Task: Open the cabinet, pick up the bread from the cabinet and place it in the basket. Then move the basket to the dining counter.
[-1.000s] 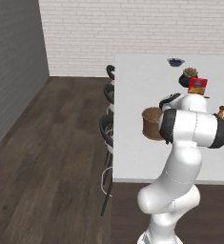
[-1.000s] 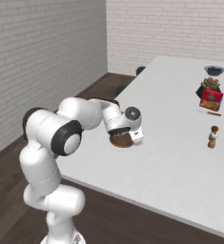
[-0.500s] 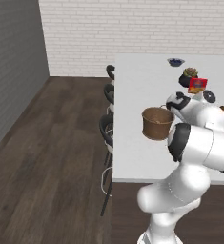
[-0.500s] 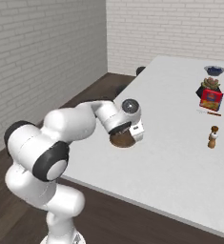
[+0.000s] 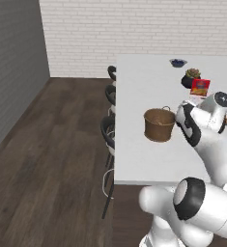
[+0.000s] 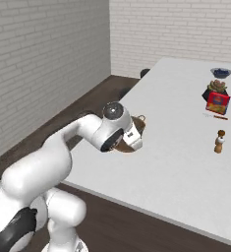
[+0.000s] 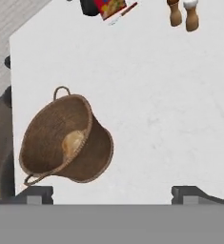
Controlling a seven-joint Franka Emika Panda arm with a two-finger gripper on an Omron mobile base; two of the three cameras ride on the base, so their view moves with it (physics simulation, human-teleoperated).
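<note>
The brown woven basket stands upright on the white dining counter, near its stool-side edge. In the hand view the basket lies to the lower left, and the golden-brown bread rests inside it. My gripper is open with nothing between its fingertips, and it sits a little back from the basket. From the left base view the hand is just right of the basket. In the right base view my hand covers part of the basket. The cabinet is out of view.
Dark round stools line the counter's left side. At the far end stand a dark bowl, a potted plant and a red box. A pepper mill stands to the right of the basket. White brick walls surround dark wood flooring.
My hand has drawn back from the basket, which stays where it stood on the counter. The arm's elbow has swung down and to the right.
</note>
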